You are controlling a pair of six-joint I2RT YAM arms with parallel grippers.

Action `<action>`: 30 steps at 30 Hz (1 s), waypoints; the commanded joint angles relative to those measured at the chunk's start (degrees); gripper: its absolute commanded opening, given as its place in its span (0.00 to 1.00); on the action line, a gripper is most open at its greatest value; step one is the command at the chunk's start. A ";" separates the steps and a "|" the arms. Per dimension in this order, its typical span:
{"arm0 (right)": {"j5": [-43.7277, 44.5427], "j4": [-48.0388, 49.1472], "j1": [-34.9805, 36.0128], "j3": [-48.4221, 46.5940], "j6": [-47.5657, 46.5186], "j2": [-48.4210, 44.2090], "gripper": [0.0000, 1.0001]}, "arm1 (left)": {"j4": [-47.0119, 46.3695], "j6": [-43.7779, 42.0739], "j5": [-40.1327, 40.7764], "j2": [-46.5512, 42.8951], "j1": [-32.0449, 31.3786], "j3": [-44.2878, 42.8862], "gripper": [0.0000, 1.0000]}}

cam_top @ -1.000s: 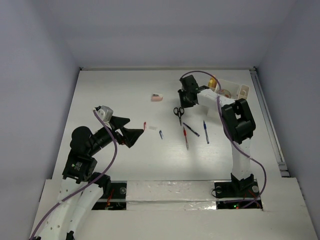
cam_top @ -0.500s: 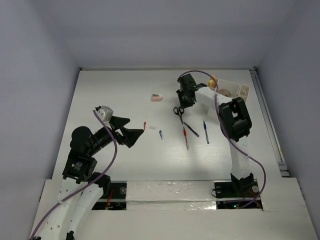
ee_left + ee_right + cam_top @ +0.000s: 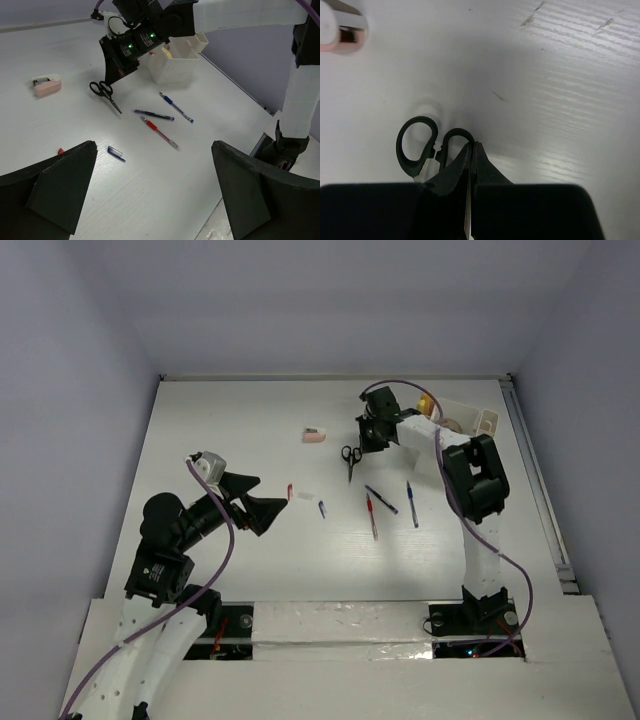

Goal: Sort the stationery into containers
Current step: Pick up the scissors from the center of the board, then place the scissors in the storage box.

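Black-handled scissors [image 3: 349, 456] [image 3: 106, 93] [image 3: 415, 145] lie on the white table, blades toward the near edge. My right gripper [image 3: 359, 446] [image 3: 471, 146] is shut, its tips pinching the rim of the scissors' right handle loop. A red pen [image 3: 371, 515] [image 3: 159, 132], a dark pen [image 3: 382, 499] and a blue pen [image 3: 412, 503] lie just nearer. A pink block [image 3: 315, 436] [image 3: 340, 30] sits to the left. The cream-white organizer [image 3: 470, 420] [image 3: 175, 70] stands at the far right with tape rolls inside. My left gripper [image 3: 272, 492] [image 3: 154, 145] hovers open at the left, holding nothing.
A blue pen cap [image 3: 321, 508] [image 3: 116, 153] and a small red bit [image 3: 290, 490] lie in front of the left gripper. Purple cables loop over both arms. Grey walls close in the table on three sides.
The right gripper's jaws closed on the scissors' handle. The scissors shifted slightly left and turned, blades now pointing straight toward the near edge. The left arm stayed still.
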State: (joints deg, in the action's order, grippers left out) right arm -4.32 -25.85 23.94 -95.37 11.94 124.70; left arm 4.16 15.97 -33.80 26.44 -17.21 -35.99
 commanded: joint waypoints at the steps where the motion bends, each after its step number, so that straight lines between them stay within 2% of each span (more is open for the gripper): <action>1: -4.39 14.04 0.05 4.56 5.71 -9.81 0.00 | -2.49 0.29 -0.56 -0.86 -0.19 0.74 0.99; 5: 2.53 24.06 -1.09 9.31 9.14 -19.13 0.00 | -2.41 0.29 -0.39 -1.39 -0.19 0.66 0.99; 7: 7.71 25.23 -2.14 10.99 8.80 -24.47 0.00 | -2.32 0.29 -0.13 -2.17 -0.72 0.48 0.99; 14: 31.36 27.94 -12.68 14.51 2.31 -35.21 0.00 | -1.44 -0.06 2.24 -5.95 -3.88 -0.13 0.99; 15: 37.04 28.56 -13.74 15.12 -0.40 -35.93 0.00 | -1.18 -0.15 2.60 -6.57 -4.40 -0.14 0.99; 21: 51.22 30.42 -21.65 15.57 -12.09 -36.12 0.00 | -0.47 -0.23 4.97 -11.05 -9.41 -0.40 0.99; 27: 55.64 28.22 -25.88 13.73 -18.79 -33.74 0.00 | 0.23 -0.32 7.52 -13.69 -12.57 -0.57 0.99; 30: 58.10 31.37 -25.88 13.37 -25.09 -31.90 0.00 | 0.32 -0.23 7.87 -14.57 -13.72 -0.49 0.99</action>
State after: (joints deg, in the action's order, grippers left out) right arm 47.86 1.52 -1.87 -80.18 -4.73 92.05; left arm 5.76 15.90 -27.31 12.86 -29.89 -35.99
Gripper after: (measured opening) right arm 0.017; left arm 0.989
